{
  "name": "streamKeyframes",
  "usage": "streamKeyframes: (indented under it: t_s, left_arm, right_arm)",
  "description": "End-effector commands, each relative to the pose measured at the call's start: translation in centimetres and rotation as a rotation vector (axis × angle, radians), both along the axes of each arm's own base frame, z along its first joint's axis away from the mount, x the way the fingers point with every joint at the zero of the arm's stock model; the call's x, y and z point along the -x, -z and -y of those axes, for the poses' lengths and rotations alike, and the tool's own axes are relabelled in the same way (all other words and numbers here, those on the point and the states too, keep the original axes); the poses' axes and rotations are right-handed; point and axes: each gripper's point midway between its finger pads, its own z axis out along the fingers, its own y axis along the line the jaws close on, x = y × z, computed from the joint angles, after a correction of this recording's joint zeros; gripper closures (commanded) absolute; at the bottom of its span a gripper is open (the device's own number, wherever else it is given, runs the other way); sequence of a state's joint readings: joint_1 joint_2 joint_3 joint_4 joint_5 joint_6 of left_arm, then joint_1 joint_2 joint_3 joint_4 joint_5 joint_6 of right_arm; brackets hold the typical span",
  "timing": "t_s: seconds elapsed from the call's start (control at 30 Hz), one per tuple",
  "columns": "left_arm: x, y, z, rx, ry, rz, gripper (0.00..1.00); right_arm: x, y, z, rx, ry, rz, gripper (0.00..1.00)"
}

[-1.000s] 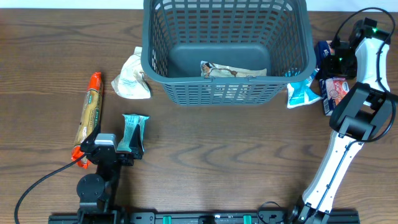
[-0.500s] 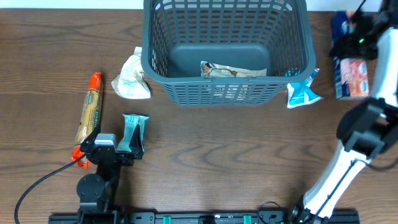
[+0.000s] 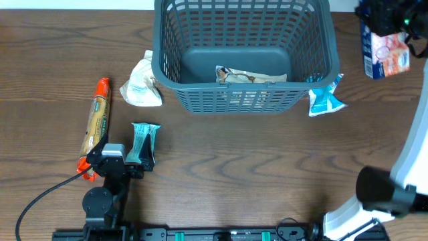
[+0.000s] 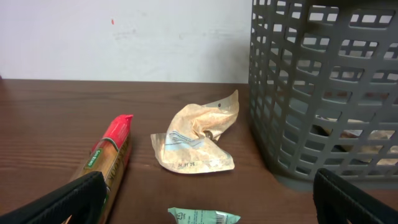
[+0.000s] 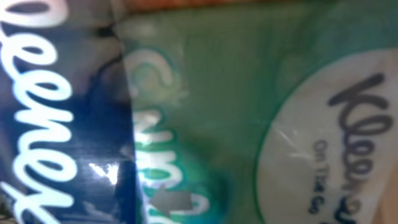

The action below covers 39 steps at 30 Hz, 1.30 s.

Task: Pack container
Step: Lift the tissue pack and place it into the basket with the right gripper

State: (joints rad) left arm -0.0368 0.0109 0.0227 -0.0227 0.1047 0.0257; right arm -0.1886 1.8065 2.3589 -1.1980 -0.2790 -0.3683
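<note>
1. The basket (image 3: 244,100) stands upright at the far middle of the table (image 3: 267,174), open side up.
2. Done: one crumpled wrapper (image 3: 251,75) lies on the basket floor against the near wall.
3. In hand: the right claw (image 3: 388,15) is up at the far right corner, outside the basket and well off its right wall. It is clamped on a tissue pack (image 3: 386,55), which hangs directly under it. Judged to be the next item in; it is not yet over the basket.
4. Left to pack, all on the table:
   - blue packet (image 3: 326,99), just beside the basket's near right corner
   - white crumpled bag (image 3: 142,86), against the left wall
   - long snack stick (image 3: 97,124), well to the left
   - teal packet (image 3: 144,142), near the left claw
5. The left claw (image 3: 119,158) sits low near the front edge with its jaws spread wide and nothing between them. The teal packet is just ahead of it.
6. Progress estimate: early. One item in, one gripped, four waiting.
7. Hard to read:
   - The right claw's fingers show in no view, so the grip is inferred from the pack filling the whole right wrist view.
   - That view is too close and blurred, and only part of the lettering reads.
   - The overhead frame edge cuts off the right claw.
   - The lattice walls hide part of the basket floor; cannot tell whether more lies there.
</note>
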Motion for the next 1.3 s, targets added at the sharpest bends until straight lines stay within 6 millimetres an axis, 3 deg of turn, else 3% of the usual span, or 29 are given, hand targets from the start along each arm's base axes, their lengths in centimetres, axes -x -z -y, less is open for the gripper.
streamKeyframes:
  t_s: [0.0,0.17,0.27,0.37,0.5,0.83,1.03,1.27]
  left_arm:
    - [0.1,1.6,0.4,0.006,0.021,-0.045,0.01]
    - [0.1,1.6,0.4,0.006,0.021,-0.045,0.01]
    - [0.1,1.6,0.4,0.006,0.021,-0.045,0.01]
    - [0.1,1.6,0.4,0.006,0.021,-0.045,0.01]
    - [0.1,1.6,0.5,0.007,0.029,-0.045,0.01]
    - [0.2,1.6,0.8,0.009,0.047,-0.045,0.01]
    - [0.1,1.5,0.8,0.009,0.047,-0.045,0.01]
    - [0.2,1.6,0.8,0.009,0.047,-0.045,0.01]
  right_arm:
    - [2.4,-4.4,-5.8,0.115,-0.253,0.151,0.99]
    - [4.8,-5.6,-14.1,0.3,-0.619,0.276,0.99]
    - [5.3,-5.3,-17.4,0.38,-0.745,0.318,0.99]
    - [4.5,-4.8,-19.3,0.422,-0.792,0.342,0.99]
    - [2.6,-2.8,-20.3,0.453,-0.84,0.327,0.99]
    - [-3.6,7.1,-22.2,0.442,-0.934,0.162,0.99]
    - [-4.7,12.8,-23.4,0.379,-0.993,0.039,0.99]
    - [-3.7,18.7,-24.0,0.329,-1.061,-0.137,0.99]
